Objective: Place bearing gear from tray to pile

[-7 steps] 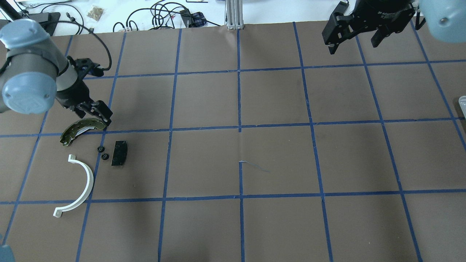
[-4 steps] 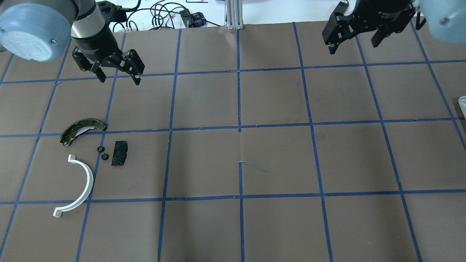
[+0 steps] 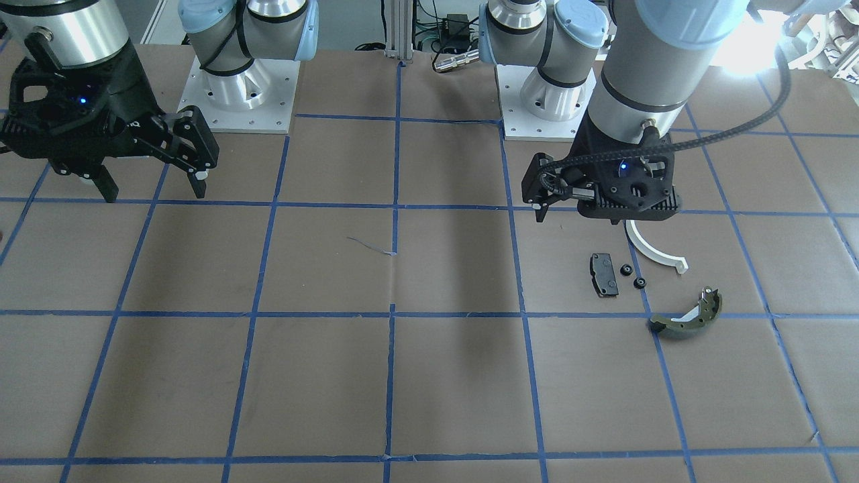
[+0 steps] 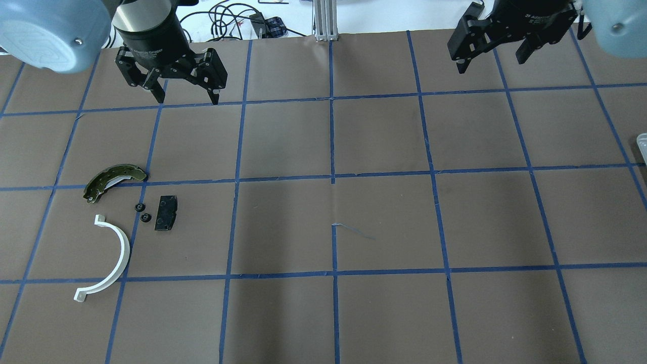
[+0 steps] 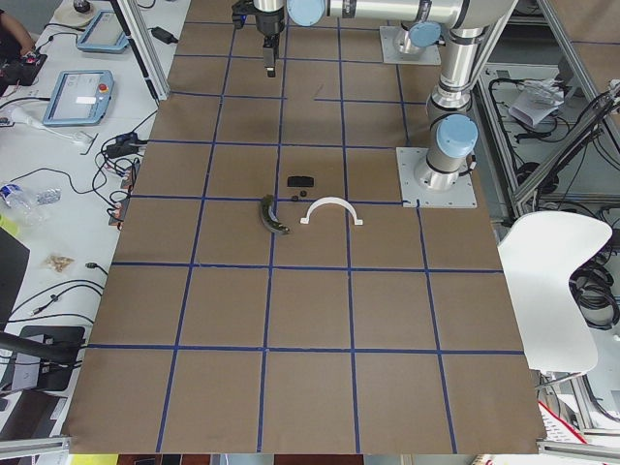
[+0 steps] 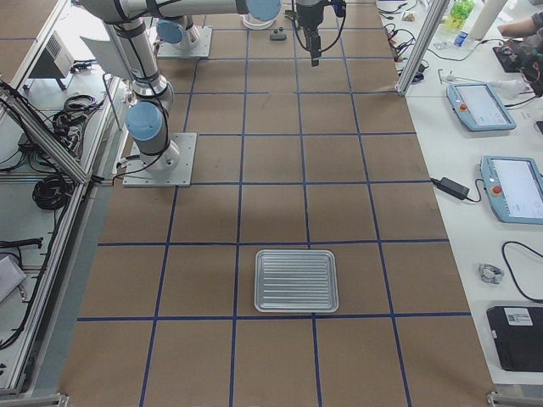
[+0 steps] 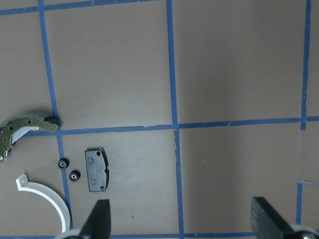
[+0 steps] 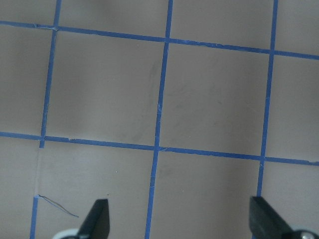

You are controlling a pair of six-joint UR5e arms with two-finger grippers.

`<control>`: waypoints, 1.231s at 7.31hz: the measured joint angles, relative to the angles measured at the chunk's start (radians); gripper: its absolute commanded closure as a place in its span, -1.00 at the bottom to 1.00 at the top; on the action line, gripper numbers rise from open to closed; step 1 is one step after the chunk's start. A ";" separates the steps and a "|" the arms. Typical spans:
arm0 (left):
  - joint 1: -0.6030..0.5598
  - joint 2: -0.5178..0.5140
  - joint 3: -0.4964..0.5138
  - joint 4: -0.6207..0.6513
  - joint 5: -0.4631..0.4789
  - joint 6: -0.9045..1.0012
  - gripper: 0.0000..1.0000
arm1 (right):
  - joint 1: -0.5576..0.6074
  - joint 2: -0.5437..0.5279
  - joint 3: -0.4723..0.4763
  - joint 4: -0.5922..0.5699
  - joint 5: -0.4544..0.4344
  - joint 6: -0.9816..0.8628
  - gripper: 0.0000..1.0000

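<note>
Two small black bearing gears (image 4: 139, 207) (image 4: 145, 218) lie on the brown table in the pile at the left, between the olive-green brake shoe (image 4: 113, 182), the black rectangular pad (image 4: 166, 213) and the white half-ring (image 4: 115, 258). The left wrist view shows the gears (image 7: 63, 164) beside the pad (image 7: 96, 170). My left gripper (image 4: 188, 98) is open and empty, high over the back left of the table, away from the pile. My right gripper (image 4: 489, 64) is open and empty at the back right. The ridged metal tray (image 6: 297, 280) holds nothing I can see.
Blue tape lines divide the brown table cover into squares. The tray's edge (image 4: 643, 144) shows at the right border of the overhead view. Cables and a metal post (image 4: 323, 20) lie beyond the table's back edge.
My left gripper has risen from beside the brake shoe and moved back and to the right, open. The pile parts and the right arm have not moved.
</note>
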 measured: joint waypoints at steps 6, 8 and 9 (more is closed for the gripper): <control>0.009 0.045 -0.039 -0.006 -0.075 0.020 -1.00 | -0.002 0.004 -0.011 0.018 -0.003 0.012 -1.00; 0.009 0.050 -0.040 -0.006 -0.076 0.020 -1.00 | -0.005 0.016 -0.011 0.020 -0.003 0.015 -1.00; 0.011 0.051 -0.040 -0.006 -0.076 0.021 -1.00 | -0.006 0.016 -0.011 0.021 -0.003 0.015 -1.00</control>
